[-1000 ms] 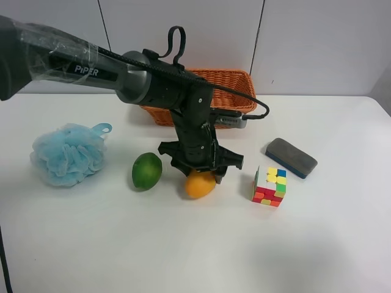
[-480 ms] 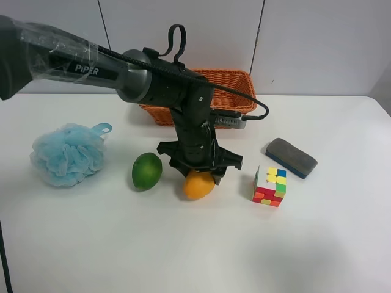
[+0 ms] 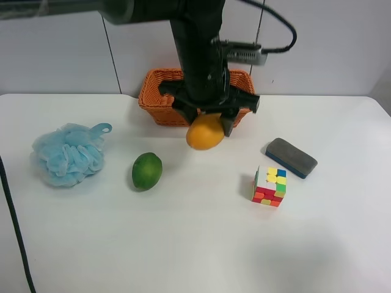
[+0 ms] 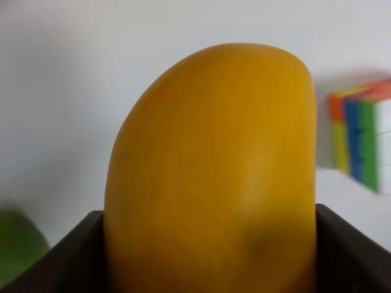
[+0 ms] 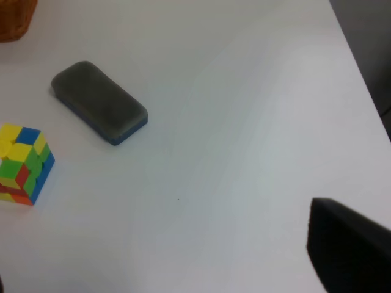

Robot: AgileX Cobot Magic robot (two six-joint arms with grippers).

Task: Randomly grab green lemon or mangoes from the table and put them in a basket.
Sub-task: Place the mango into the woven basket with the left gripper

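My left gripper (image 3: pixel 209 122) is clamped on the mango (image 3: pixel 205 132), jaws pressing its two flanks, with the fruit hanging clear of the white table (image 3: pixel 183 244). It hangs just in front of the wicker basket (image 3: pixel 157 108), which sits at the middle of the bench's wall-side edge. As I judge it, the mango is not yet over the opening. Nothing is delivered yet that I can see; carrying over the rim and letting go remain. The green lemon (image 3: pixel 147 171) lies untouched mid-bench. Of my right gripper (image 5: pixel 348 250) only a dark edge shows, but it is wide open.
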